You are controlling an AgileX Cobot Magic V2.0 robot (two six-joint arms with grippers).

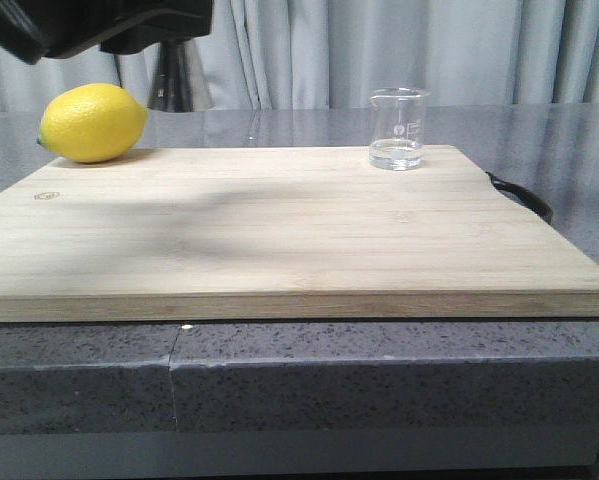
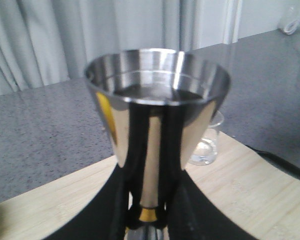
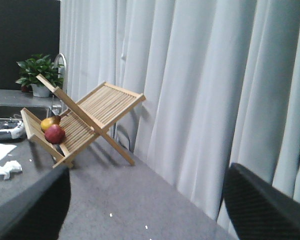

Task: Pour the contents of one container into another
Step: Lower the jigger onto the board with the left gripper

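Grey curtains back your bamboo cutting board; your left gripper is clamped round the jigger, held upright. Your right gripper hangs spread wide. Beaker stands at the board's far edge, lemon opposite.

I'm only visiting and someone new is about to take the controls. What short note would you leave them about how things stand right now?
Left gripper: shut on the jigger, held upright above the board's left side.
Right gripper: open, empty, facing the curtain, away from the work.
Beaker: upright at the cutting board's far right, a little clear liquid inside.
Lemon: far left corner.
Done: jigger's liquid poured into the beaker.
Left: can't tell whether more pouring is intended.
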